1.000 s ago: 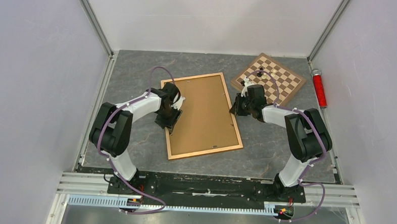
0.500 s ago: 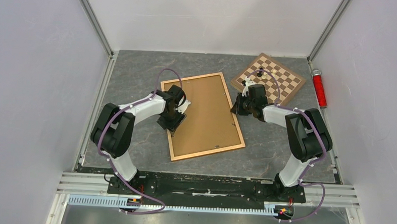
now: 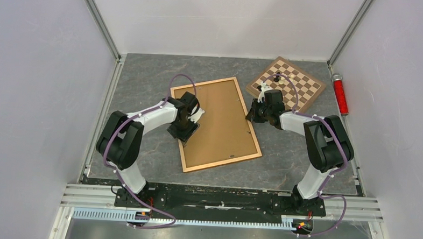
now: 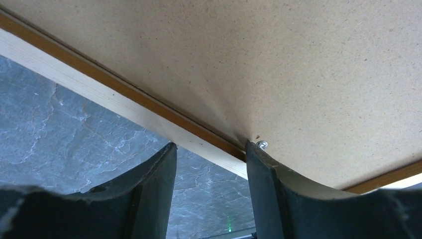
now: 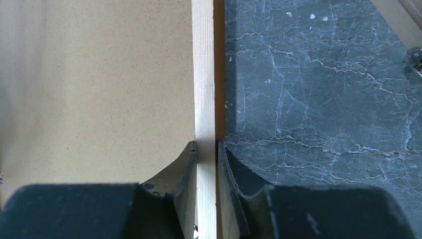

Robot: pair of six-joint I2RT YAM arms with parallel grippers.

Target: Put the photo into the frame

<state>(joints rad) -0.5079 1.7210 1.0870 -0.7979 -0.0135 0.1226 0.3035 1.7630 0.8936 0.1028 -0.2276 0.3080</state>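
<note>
Top cam: frame (image 3: 203,83) lies flat on grey table (image 3: 146,95), mid-workspace, turned a bit so its long sides slant. It's back side up, w/ brown backing board (image 3: 220,125) filling the opening. L gripper (image 3: 184,132) sits at the frame's left long edge, R gripper (image 3: 251,117) at the right long edge, roughly opposite. Chessboard (image 3: 294,85) w/ a few pieces (image 3: 276,77) lies just beyond the frame's far right corner. Red cylinder (image 3: 340,94) lies by the right wall, well apart from the frame.

L wrist cam: L gripper (image 4: 209,149) is spread, w/ the frame's pale rail (image 4: 99,92) running diagonally between its fingers (image 4: 154,189). One finger is over the table (image 4: 59,139) outside the rail. The other is on the board (image 4: 298,64) side, its tip right by a small metal tab (image 4: 262,144). Can't tell if the pads press the rail.

R wrist cam: R gripper (image 5: 206,147) is nearly closed, pinching the frame's rail (image 5: 203,74) from both sides. Board (image 5: 99,74) is on one side of the rail, bare table (image 5: 323,99) on the other.
</note>
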